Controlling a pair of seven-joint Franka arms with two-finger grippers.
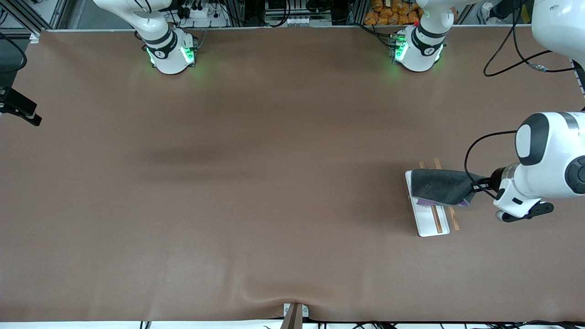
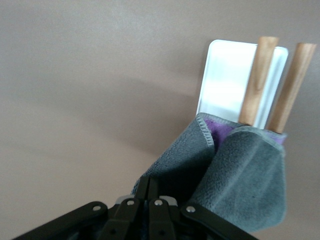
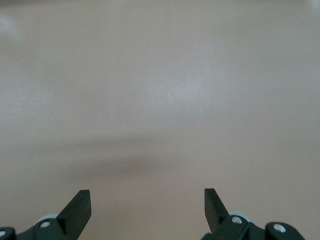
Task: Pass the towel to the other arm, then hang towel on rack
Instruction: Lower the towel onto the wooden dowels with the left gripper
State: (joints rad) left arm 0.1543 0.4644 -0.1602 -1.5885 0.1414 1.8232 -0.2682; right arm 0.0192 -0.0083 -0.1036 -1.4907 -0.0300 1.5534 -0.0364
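The dark-grey towel (image 1: 438, 186) with its purple reverse lies draped across the two wooden rods of the rack (image 1: 438, 220), over its white base tray (image 1: 427, 226), toward the left arm's end of the table. My left gripper (image 1: 477, 185) is shut on the towel's edge beside the rack. In the left wrist view the gripper (image 2: 152, 187) pinches the towel (image 2: 240, 170), which folds over the rods (image 2: 257, 80) above the tray (image 2: 225, 75). My right gripper (image 3: 147, 195) is open and empty over bare table; it shows at the left edge of the front view.
Both arm bases (image 1: 171, 52) (image 1: 417, 48) stand along the table's edge farthest from the front camera. A black cable (image 1: 502, 59) loops near the left arm's base. A black gripper (image 1: 18, 107) sits at the right arm's end. A small bracket (image 1: 295, 313) is at the nearest edge.
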